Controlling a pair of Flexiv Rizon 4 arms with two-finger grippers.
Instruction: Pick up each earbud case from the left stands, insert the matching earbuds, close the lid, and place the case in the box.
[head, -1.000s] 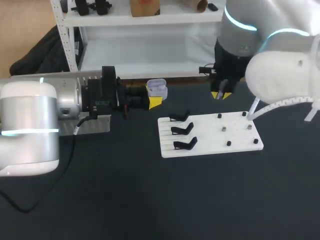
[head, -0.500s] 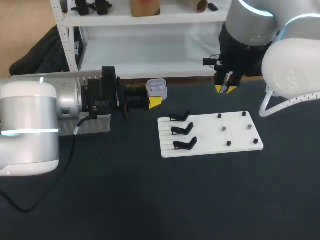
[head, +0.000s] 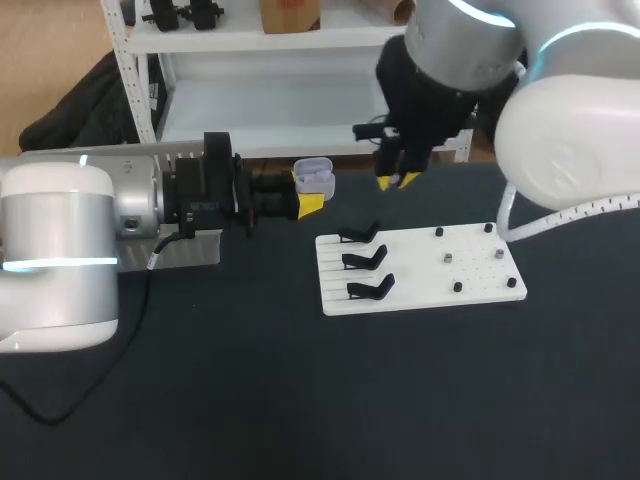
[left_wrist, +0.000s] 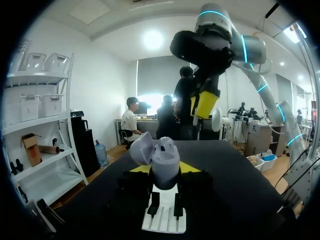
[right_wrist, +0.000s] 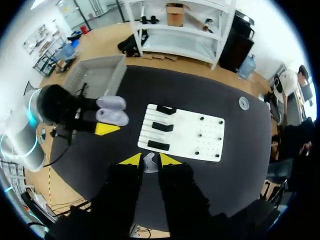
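Earbud case (head: 314, 177) is held clear of the bench (head: 250, 380) in the left gripper (head: 308, 193), whose yellow tips are clamped on its body from two sides. Its lid (left_wrist: 141, 150) is tipped back and open. The right gripper (head: 398, 181) was hanging over the far right of the white board (head: 480, 275) a second ago. It has since been carried along the board's back edge toward the case and is now seen just to the right of it, near but not touching. Between its tips a small pale piece, judged to be an earbud (right_wrist: 150, 162), is pinched. The move is read as the approach for insertion: the pick is taken as done, and the seating into the case is not yet begun. In the left wrist view the right gripper is found above and beyond the open case rather than directly over it. In the right wrist view the case lies ahead of the tips and off to one side, past the end of the board where the stands are. The three black stands (head: 365, 262) are bare. The grey box (right_wrist: 92, 77) lies beside the left arm, and nothing has yet been brought to it.
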